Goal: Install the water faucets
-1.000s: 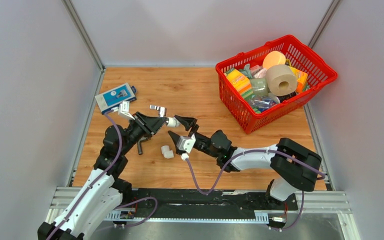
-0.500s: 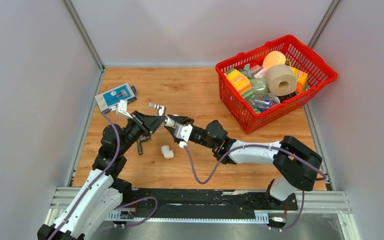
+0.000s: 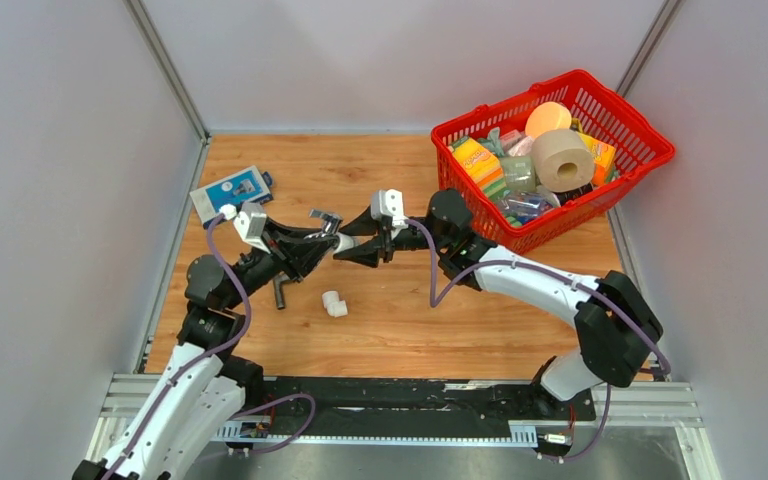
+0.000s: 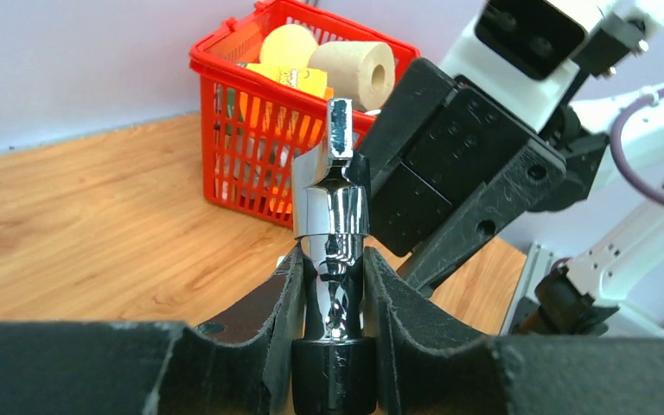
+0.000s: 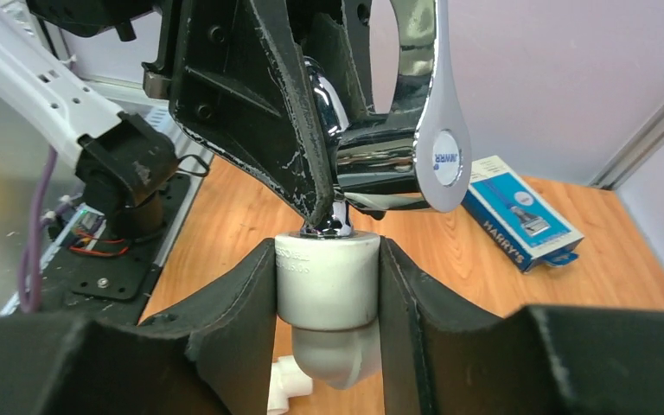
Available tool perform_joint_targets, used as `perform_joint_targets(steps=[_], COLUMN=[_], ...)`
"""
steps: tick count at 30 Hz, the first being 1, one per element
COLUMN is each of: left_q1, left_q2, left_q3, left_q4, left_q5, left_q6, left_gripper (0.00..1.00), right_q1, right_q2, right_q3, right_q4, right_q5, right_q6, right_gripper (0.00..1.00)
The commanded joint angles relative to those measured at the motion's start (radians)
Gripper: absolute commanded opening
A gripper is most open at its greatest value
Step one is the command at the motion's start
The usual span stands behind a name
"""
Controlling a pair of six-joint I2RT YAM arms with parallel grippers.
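The chrome faucet (image 4: 333, 207) stands upright between my left gripper's (image 4: 333, 285) fingers, which are shut on its stem. In the top view the faucet's handle (image 3: 320, 215) sticks out above the left gripper (image 3: 317, 242). A white elbow fitting (image 5: 326, 290) sits on the end of the chrome faucet (image 5: 372, 156). My right gripper (image 5: 327, 259) is shut on that fitting's collar, tip to tip with the left gripper. Both meet above the table's middle, where the right gripper (image 3: 356, 246) points left. The dark grey faucet (image 3: 280, 293) lies on the wood below the left arm.
A second white elbow fitting (image 3: 333, 303) lies on the table in front of the grippers. A blue box (image 3: 230, 190) lies at the back left. At the back right stands a red basket (image 3: 660, 150) full of household items. Grey walls close in the table.
The right gripper went from open beside the white fitting to shut on it. The right arm then turned its wrist and rose a little. The left arm shifted slightly.
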Motion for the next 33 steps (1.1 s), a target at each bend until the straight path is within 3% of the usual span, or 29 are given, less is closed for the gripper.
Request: perform_joint_targets(steps=[1, 8, 15, 27, 33], left_q1=[-0.017, -0.018, -0.017, -0.018, -0.018], left_q2=[-0.070, -0.082, -0.038, 0.006, 0.029], left_q3=[0.028, 0.037, 0.025, 0.008, -0.012], left_q4=[0.093, -0.097, -0.047, 0.042, 0.127], left_q5=[0.136, -0.253, -0.254, -0.183, -0.143], left_q6=[0.165, -0.068, -0.321, -0.423, -0.405], left_gripper=[0.00, 0.00, 0.00, 0.00, 0.00], right_q1=[-0.011, 0.015, 0.087, 0.121, 0.121], right_q2=[-0.044, -0.190, -0.224, -0.040, -0.002], right_q3=[0.004, -0.182, -0.335, -0.285, -0.265], right_q4=[-0.095, 0.053, 0.303, 0.463, 0.528], right_q5=[0.024, 0.274, 0.385, 0.434, 0.416], right_q6=[0.102, -0.128, -0.319, -0.288, -0.131], right_gripper=[0.34, 0.67, 0.76, 0.73, 0.56])
